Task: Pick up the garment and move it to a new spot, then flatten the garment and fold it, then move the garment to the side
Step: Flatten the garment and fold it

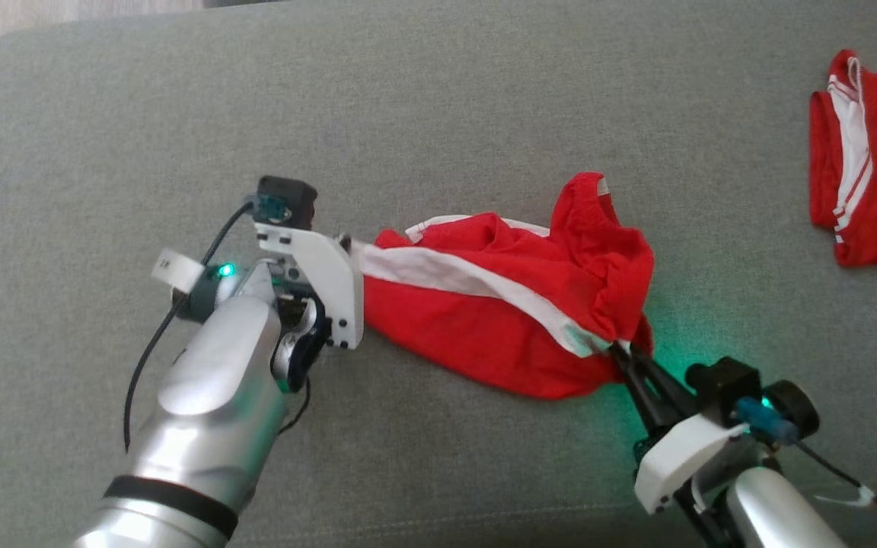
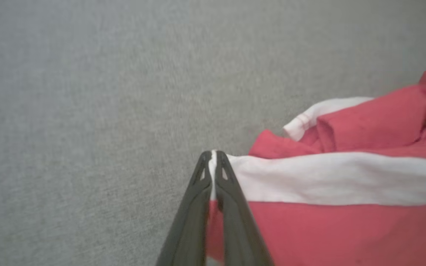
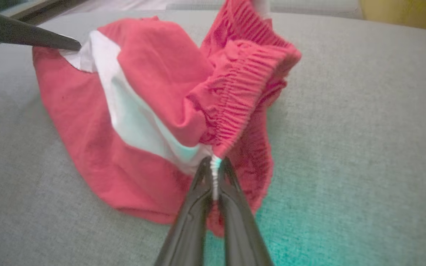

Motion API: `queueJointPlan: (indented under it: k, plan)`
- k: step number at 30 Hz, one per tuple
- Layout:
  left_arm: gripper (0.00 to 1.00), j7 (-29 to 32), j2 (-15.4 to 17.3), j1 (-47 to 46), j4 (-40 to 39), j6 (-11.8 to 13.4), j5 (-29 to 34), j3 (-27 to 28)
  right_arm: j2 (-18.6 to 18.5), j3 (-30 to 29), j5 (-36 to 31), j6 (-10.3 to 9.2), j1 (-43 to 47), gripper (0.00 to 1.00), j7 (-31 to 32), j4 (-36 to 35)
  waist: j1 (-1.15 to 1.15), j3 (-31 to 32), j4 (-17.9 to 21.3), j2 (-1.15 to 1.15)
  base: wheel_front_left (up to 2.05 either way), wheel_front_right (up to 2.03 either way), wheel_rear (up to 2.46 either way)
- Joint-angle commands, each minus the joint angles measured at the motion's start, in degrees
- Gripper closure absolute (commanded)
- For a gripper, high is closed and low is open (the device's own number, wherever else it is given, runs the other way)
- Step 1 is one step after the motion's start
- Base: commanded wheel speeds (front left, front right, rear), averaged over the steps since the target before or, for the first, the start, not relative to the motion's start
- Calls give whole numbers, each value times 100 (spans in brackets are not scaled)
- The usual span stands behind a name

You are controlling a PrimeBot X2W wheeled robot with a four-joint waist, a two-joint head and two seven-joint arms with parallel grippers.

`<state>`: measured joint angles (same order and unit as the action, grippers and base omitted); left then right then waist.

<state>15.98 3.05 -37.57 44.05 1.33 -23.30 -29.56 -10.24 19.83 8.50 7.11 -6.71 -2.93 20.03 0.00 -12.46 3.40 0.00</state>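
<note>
Observed red garment (image 1: 499, 327) bunched on grey fabric surface (image 1: 408, 99), clamped at white-striped end by left jaws and at elastic waistband by right jaws.

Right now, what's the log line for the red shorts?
left gripper: shut on red shorts at white stripe | right gripper: shut on waistband | red shorts: crumpled on grey surface

The silver left arm (image 1: 210, 380) carries a black band (image 1: 172, 498), white bracket (image 1: 328, 281), black cable (image 1: 130, 403), green light (image 1: 226, 269) and dark-fingered left hand (image 2: 213, 155).
</note>
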Motion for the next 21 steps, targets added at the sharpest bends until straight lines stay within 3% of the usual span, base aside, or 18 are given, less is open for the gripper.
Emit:
queueJointPlan:
  k: [1, 10, 21]
  plan:
    - [100, -176, 149, -141, -314, 32, -29, 167, -24, 28, -16, 37, -169, 100, -128, -232, 0, 28, 0, 0, 0, 0, 0]
    - [100, -1297, 242, 667, -1615, 94, -302, 490, 156, -624, 14, 37, -290, 100, -576, -993, 0, 313, -145, 0, 0, 0, 0]
    - [100, -2325, 464, 1951, -3854, 368, -554, 981, 54, -1115, 166, 37, -216, 100, -369, -2630, 0, 906, -348, 0, 0, 0, 0]
